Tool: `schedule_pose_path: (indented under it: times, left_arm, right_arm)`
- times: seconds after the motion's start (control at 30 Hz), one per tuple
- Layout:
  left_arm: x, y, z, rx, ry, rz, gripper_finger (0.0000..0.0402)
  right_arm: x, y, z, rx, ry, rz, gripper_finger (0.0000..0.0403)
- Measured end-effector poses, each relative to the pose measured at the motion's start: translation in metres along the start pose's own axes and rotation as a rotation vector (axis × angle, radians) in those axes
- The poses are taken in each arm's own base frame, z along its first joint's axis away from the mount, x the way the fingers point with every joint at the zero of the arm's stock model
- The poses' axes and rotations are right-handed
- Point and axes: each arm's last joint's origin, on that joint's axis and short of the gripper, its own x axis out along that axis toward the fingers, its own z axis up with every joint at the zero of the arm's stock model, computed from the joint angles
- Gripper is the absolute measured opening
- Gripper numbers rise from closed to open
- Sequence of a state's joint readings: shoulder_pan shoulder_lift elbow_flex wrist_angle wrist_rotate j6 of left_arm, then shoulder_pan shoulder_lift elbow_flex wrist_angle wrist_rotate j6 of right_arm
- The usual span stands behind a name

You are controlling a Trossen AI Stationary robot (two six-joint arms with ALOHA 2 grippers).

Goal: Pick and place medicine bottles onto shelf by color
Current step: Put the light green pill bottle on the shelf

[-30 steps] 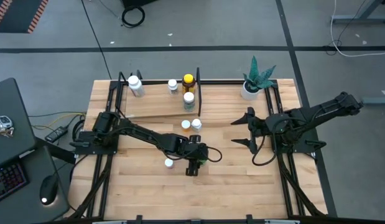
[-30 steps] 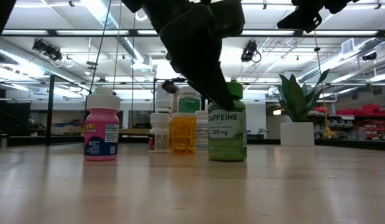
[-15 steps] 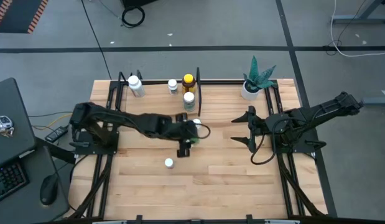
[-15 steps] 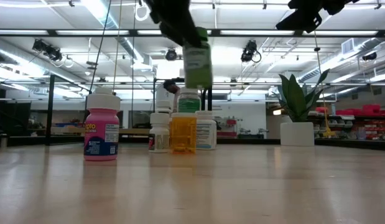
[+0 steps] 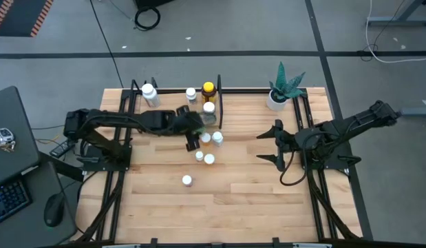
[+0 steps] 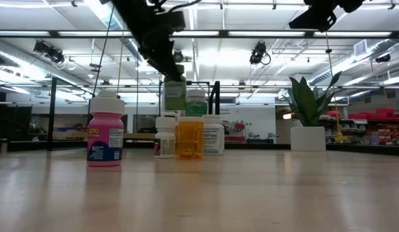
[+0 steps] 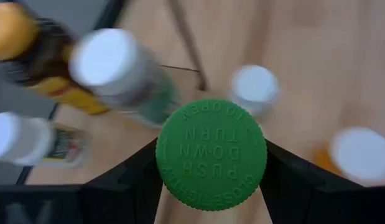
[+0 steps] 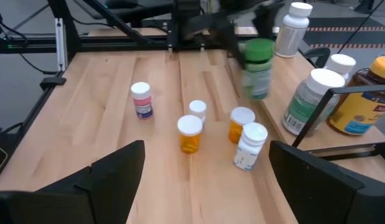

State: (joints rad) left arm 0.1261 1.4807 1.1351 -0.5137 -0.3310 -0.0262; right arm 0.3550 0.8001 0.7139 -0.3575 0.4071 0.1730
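Nearest the front of the desk (image 5: pixel 254 200), a pink-labelled bottle (image 5: pixel 187 180) with a white cap stands alone on the slats. Behind it, four loose white-capped bottles cluster: two orange bottles (image 8: pixel 190 134) and two white ones (image 8: pixel 248 146), upright and close together, just off the shelf's front edge. Above that edge the left gripper (image 5: pixel 197 122) holds the green bottle (image 8: pixel 257 68) in the air, its fingers (image 7: pixel 124 180) closed against the sides just below the ribbed green cap (image 7: pixel 211 155). The bottle hangs clear of the board, beside the shelf's right black rod. Over at the right side of the desk, the right gripper (image 5: pixel 273 143) waits with its fingers spread wide and holding nothing. On the shelf (image 5: pixel 164 117) stand a green-labelled white bottle (image 5: pixel 208 109), a small white bottle (image 5: pixel 191 94), a white bottle (image 5: pixel 149 94) at the left end, and the amber bottle (image 5: pixel 208 90) with its yellow cap at the back. Farthest right, a potted plant (image 5: pixel 281 88) sits in the desk's rear corner.
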Motion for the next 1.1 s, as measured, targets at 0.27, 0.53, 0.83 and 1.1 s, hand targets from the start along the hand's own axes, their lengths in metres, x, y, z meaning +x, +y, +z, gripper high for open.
schedule_pose_path:
  times: [0.27,0.53,0.83,1.1]
  left_arm:
    - [0.030,0.050,-0.027,-0.127,0.045,0.087,0.0231]
    - [0.045,0.081,-0.033,-0.213,0.032,0.106,0.0232]
    - [0.060,0.083,-0.040,-0.253,0.072,0.047,0.0233]
    - [0.062,0.083,-0.039,-0.253,0.062,0.050,0.0242]
  right_arm:
    - [0.000,0.001,0.002,-0.002,-0.025,-0.011,0.0352]
    - [0.000,0.001,0.002,0.001,-0.027,-0.009,0.0352]
    - [-0.001,0.002,0.002,0.009,-0.028,-0.001,0.0352]
    - [-0.002,0.005,0.002,0.008,-0.028,0.013,0.0352]
